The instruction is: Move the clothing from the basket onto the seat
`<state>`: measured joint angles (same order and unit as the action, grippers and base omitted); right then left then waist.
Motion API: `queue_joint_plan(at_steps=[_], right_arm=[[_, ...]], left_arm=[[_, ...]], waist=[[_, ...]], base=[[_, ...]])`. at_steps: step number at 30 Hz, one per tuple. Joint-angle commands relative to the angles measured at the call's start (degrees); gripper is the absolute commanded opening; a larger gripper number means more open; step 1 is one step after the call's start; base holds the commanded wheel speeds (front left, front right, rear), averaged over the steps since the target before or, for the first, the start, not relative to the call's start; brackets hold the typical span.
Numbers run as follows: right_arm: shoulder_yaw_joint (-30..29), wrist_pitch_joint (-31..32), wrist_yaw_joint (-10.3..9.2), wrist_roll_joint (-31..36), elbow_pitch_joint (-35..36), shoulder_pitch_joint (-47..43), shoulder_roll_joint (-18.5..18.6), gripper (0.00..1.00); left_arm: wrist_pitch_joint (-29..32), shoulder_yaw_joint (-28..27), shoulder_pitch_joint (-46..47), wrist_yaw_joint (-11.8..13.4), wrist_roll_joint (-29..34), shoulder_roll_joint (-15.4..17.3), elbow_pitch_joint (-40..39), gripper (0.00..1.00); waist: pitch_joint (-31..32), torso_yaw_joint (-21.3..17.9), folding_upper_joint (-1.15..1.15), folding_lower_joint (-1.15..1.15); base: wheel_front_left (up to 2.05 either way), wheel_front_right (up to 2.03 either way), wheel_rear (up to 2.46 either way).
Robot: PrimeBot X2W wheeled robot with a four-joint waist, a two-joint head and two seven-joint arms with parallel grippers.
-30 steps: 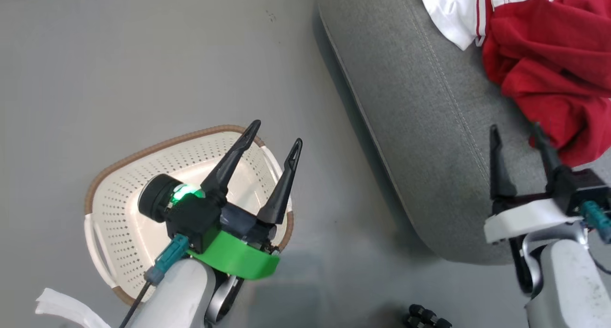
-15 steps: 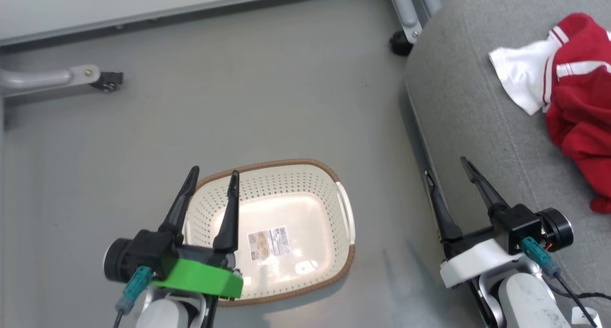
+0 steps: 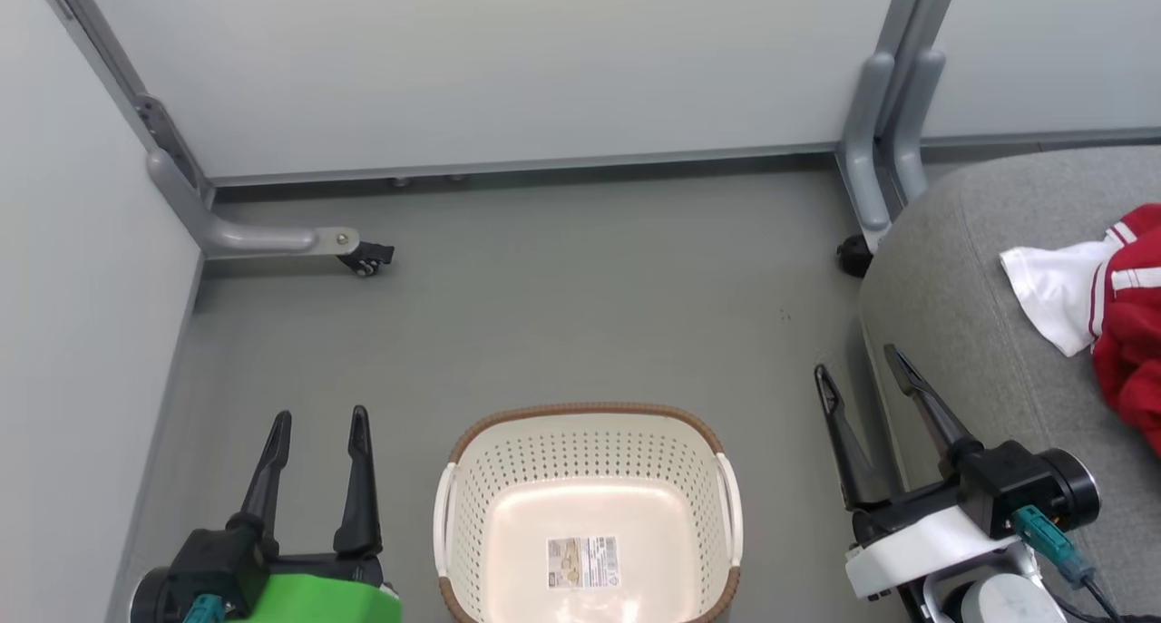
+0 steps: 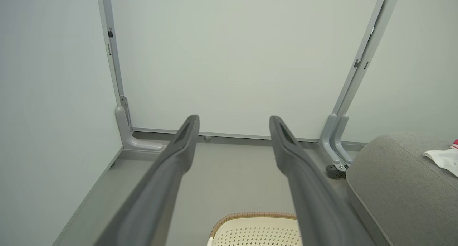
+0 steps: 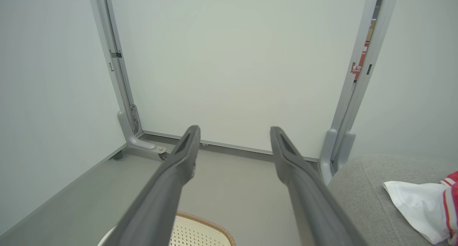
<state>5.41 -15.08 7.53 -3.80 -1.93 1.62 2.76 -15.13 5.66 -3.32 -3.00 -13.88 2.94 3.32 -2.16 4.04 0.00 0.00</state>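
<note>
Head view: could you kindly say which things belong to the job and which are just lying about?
Job: clothing, basket, seat.
Lying about: partition panel, castered partition foot.

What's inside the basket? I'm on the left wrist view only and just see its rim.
Observer: Nothing but a label sticker on the bottom. The head view shows the basket is otherwise empty.
Operator: The white scrap on the sofa, is that all of it?
Observer: No. It joins a bunched heap of red clothes with white stripes, lying on the sofa cushion.
Operator: Right claw?
Observer: The right claw is open and holds nothing. It sits by the cushion's edge, to the right of the basket.
</note>
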Motion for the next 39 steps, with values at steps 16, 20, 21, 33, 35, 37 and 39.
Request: queue_joint_plan(at_steps=[16,20,21,33,35,37,39], right_arm=[[-1.6,-0.1,-0.08,-0.6,-0.7,-2.3,0.2,1.00],[-1.7,-0.1,-0.08,-0.7,-0.8,-2.3,0.2,1.00],[-1.7,-0.1,-0.08,-0.7,-0.9,-2.3,0.2,1.00],[-1.5,0.0,0.00,-0.8,-1.8,-2.3,-0.1,0.00],[-1.4,0.1,0.00,-1.6,-2.4,-2.8,-0.2,0.00],[-1.5,0.5,0.00,-4.2,-2.5,-2.7,-0.1,0.00],[-1.6,1.0,0.00,-6.9,-2.7,-2.5,0.1,0.00]], left_arm=[[0.0,-0.4,-2.5,-1.1,2.1,0.0,1.0,1.00],[0.0,-0.6,-2.3,-1.1,2.2,0.0,1.0,1.00],[0.0,-0.6,-2.3,-1.2,2.3,0.0,1.0,1.00],[0.0,-0.2,-2.0,-1.6,3.3,-0.1,2.5,0.00],[0.1,-0.2,-2.0,-1.6,2.5,-0.1,3.2,0.00],[0.6,-0.4,-1.7,-1.7,0.2,0.0,3.2,0.00],[1.2,-0.6,-1.4,-1.8,-2.3,0.1,3.4,0.00]], waist=[[4.9,-0.3,0.00,0.00],[4.7,-0.9,0.00,0.00],[4.7,-1.0,0.00,0.00],[4.5,-2.3,0.00,0.00],[4.5,-2.3,0.00,0.00],[4.5,-2.3,0.00,0.00],[4.4,-2.4,0.00,0.00]], base=[[0.00,0.00,0.00],[0.00,0.00,0.00],[0.00,0.00,0.00],[0.00,0.00,0.00],[0.00,0.00,0.00],[0.00,0.00,0.00],[0.00,0.00,0.00]])
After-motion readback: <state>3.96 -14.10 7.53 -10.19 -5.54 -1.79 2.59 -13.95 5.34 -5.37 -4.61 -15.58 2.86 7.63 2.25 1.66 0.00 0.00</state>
